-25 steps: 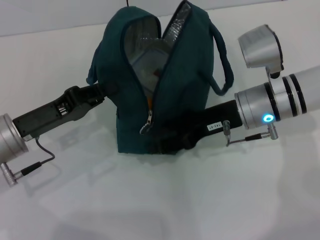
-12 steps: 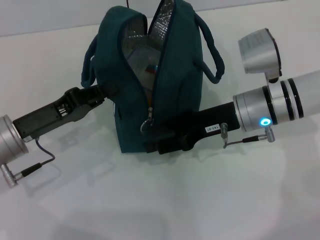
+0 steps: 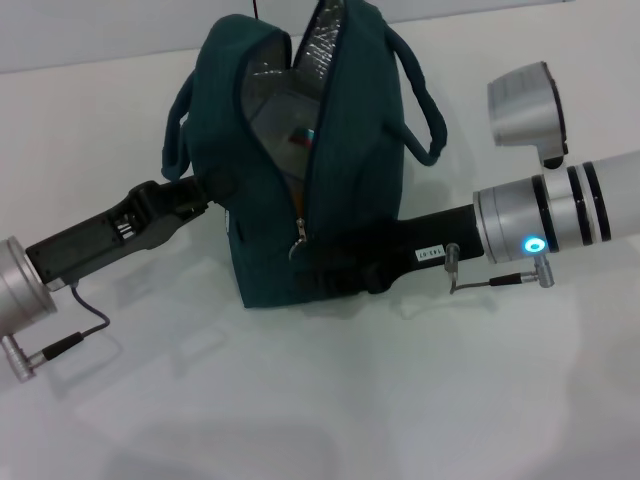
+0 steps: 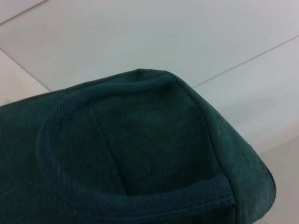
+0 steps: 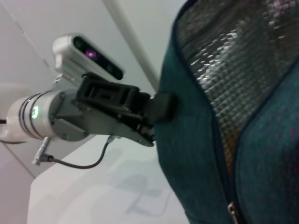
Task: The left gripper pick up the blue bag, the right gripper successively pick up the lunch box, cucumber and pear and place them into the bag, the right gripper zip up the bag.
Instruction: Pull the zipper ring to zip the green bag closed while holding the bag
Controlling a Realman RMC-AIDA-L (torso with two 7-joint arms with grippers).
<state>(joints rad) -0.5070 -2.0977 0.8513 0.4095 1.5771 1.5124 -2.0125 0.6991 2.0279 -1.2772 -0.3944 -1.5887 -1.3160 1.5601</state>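
Compared with half a second ago, almost nothing has changed: the right arm sits slightly lower in the frame, and the blue bag [image 3: 310, 160] stands as before.

In the head view, the right gripper [image 3: 335, 272] is at the lower centre, against the front bottom of the bag, just under the zipper pull [image 3: 297, 240]. I cannot tell if its fingers are spread or pressed together.

The left gripper [image 3: 215, 185] is at middle left, its fingers pinching the side of the bag.

The bag stands upright on the white table [image 3: 300, 400] at upper centre, its mouth open and the silver lining [image 3: 335, 40] visible. Something with a red and teal mark shows inside.
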